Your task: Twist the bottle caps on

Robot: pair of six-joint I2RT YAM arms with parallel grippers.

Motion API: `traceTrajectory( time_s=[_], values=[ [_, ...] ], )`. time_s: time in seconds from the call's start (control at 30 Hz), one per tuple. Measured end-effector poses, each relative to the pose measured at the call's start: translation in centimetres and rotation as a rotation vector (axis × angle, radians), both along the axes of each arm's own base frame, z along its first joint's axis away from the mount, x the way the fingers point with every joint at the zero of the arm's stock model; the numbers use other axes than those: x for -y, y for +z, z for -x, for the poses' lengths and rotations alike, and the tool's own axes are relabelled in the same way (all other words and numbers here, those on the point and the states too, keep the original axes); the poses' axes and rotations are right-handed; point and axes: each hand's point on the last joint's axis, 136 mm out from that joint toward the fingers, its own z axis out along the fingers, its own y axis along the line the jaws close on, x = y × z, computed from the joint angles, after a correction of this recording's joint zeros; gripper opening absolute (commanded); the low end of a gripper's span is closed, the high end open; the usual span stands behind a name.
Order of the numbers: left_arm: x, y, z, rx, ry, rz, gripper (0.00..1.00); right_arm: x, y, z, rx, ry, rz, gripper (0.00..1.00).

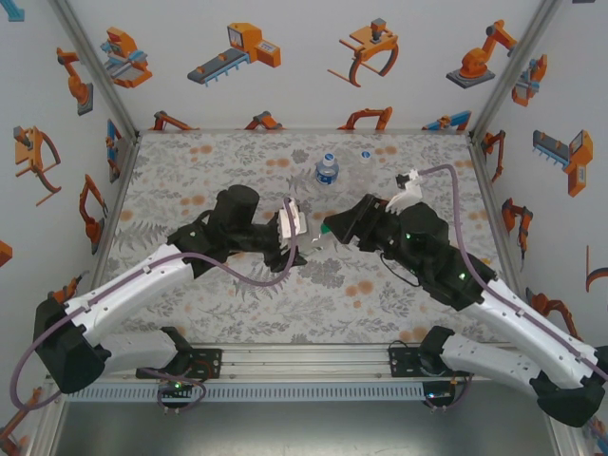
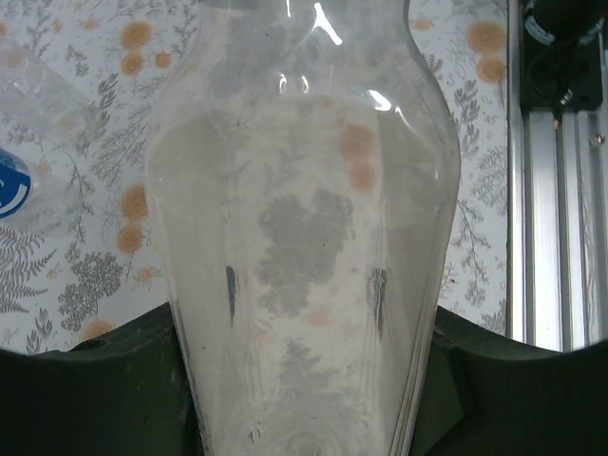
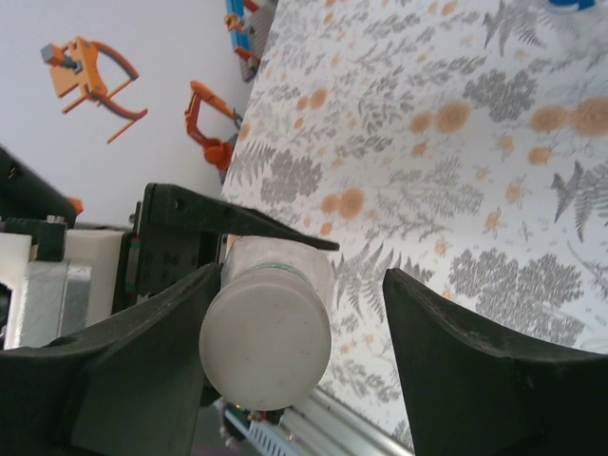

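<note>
On the left, we saw the left gripper (image 1: 288,228) clenched around a clear bottle (image 2: 304,237), holding it sideways over the middle of the floral table (image 1: 237,304) with its neck pointing right. Beyond it, toward the far side, the blue-labelled bottle (image 1: 327,169) stood upright on its own. Moving right, and there it was: an orange-pink cap (image 3: 266,337) sat on the end of the held bottle's neck. The right gripper (image 3: 302,285) was released, jaws spread. One finger lay against the cap's side, the other stood apart from it, and we saw tablecloth through the gap.
</note>
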Motion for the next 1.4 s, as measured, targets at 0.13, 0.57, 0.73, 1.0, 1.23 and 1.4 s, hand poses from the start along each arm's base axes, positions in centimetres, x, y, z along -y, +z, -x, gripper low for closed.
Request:
traceTrajectory(
  time_s=[0.13,0.57,0.73,1.0,1.23,1.4],
  values=[
    [0.3,0.6,-1.3,-0.033,0.096,0.032,0.00,-0.6,0.2,-1.5,0.033,-0.042,-0.001,0.61],
    [1.0,1.1,-3.2,-0.127,0.233,0.098,0.53,-1.8,0.6,-3.5,0.065,-0.090,-0.031,0.38],
    [1.0,1.4,-3.3,-0.135,0.242,0.112,0.76,-2.0,-0.1,-3.9,0.069,-0.090,0.004,0.35],
    [-1.5,1.8,-5.7,-0.181,0.322,0.138,0.79,-3.2,-3.2,-6.3,0.104,-0.070,0.213,0.31],
    [-6.9,3.0,-8.0,-0.184,0.484,0.166,0.84,-5.4,-3.4,-10.2,0.253,-0.029,0.372,0.28],
    [-10.8,2.1,-9.3,-0.232,0.612,0.111,0.84,-7.2,-5.1,-14.8,0.338,-0.011,0.455,0.27]
  ],
)
